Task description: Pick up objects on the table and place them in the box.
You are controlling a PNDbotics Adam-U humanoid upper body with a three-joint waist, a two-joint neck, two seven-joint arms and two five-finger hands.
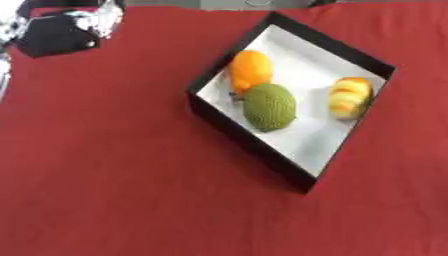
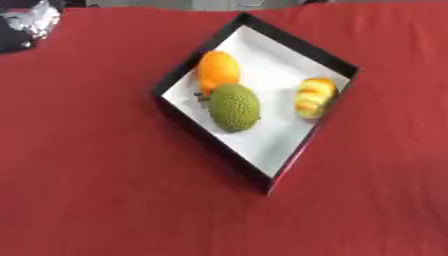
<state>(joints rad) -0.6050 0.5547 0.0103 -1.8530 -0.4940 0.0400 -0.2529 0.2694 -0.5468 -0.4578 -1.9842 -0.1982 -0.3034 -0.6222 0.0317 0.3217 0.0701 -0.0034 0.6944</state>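
Observation:
A black box (image 1: pixel 214 116) with a white floor sits tilted like a diamond on the red table (image 1: pixel 105 175). Three things lie inside it: an orange fruit (image 1: pixel 250 70) by the left wall, a green bumpy fruit (image 1: pixel 269 106) touching it just below, and a yellow and orange striped item (image 1: pixel 351 98) near the right wall. My left hand (image 1: pixel 57 32) shows as a black and silver shape in the upper left corner, far from the box and holding nothing that I can see. The right hand is out of sight.
The red cloth covers the whole table around the box. A grey strip (image 1: pixel 219 4) runs along the far edge at the top.

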